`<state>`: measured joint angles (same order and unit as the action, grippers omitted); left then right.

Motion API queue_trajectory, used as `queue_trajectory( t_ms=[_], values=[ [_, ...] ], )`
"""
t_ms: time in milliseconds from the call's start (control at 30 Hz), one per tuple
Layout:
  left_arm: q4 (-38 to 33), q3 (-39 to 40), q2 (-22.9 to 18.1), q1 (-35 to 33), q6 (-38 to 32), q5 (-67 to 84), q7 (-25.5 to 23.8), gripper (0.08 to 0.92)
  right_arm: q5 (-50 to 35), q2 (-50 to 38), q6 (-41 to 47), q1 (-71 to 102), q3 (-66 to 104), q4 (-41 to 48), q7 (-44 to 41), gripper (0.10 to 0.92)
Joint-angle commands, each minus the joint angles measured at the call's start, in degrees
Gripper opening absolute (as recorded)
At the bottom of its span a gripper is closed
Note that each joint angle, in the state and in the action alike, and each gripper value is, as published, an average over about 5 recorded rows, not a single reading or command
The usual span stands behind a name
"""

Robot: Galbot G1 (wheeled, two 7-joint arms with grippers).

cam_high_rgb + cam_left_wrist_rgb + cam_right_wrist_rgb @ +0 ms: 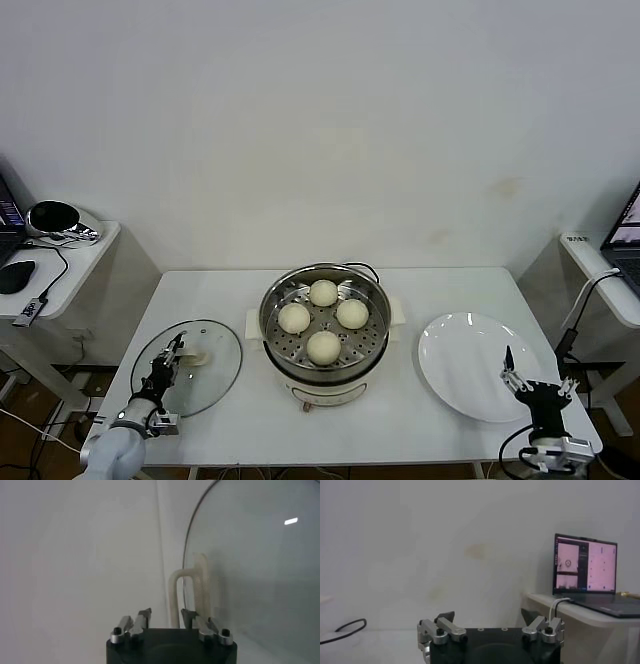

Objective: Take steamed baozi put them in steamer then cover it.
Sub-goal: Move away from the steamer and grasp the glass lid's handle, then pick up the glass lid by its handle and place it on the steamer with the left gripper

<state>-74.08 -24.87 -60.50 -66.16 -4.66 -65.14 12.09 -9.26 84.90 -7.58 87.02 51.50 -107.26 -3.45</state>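
The steamer (pixel 271 322) stands mid-table on its white base. Four cream-white baozi sit inside it: far (pixel 323 292), left (pixel 294 318), right (pixel 352 313) and near (pixel 323 347). The glass cover (pixel 216 371) lies flat on the table to the steamer's left. My left gripper (pixel 179 345) is low at the cover, open. In the left wrist view its fingers (pixel 166 616) stand on either side of the cream handle (pixel 190 587), apart from it, with the glass (pixel 260 570) beyond. My right gripper (pixel 540 372) is open and empty at the plate's near right edge; it also shows in the right wrist view (pixel 490 617).
An empty white plate (pixel 460 350) lies right of the steamer. A black power cord (pixel 365 268) runs behind the pot. Side tables stand beyond both table ends, with a laptop (pixel 585 564) on the right one and a mouse and gear (pixel 55 222) on the left.
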Motion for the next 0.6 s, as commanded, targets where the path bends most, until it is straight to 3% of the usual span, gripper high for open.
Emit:
queue_trajectory(
  t_ms=[33,233,600],
  values=[
    [2.4,0.3,-0.2,0.8,-0.2,1.5,0.9,0.291,0.1,0.1,-0.1,0.2,-0.1,-0.1,-0.1,0.823],
    [0.6,-0.8,-0.3,-0.5,-0.3,3.3,3.2,0.155,0.4,0.0,-0.1,0.3,-0.3,-0.2,-0.2,0.823],
    [-22.6,-9.2,1.3,-14.6,9.9,9.5,0.9,0.149,0.6,-1.2,-0.8,1.1,-1.4,-0.4,-0.7,0.823]
  ],
)
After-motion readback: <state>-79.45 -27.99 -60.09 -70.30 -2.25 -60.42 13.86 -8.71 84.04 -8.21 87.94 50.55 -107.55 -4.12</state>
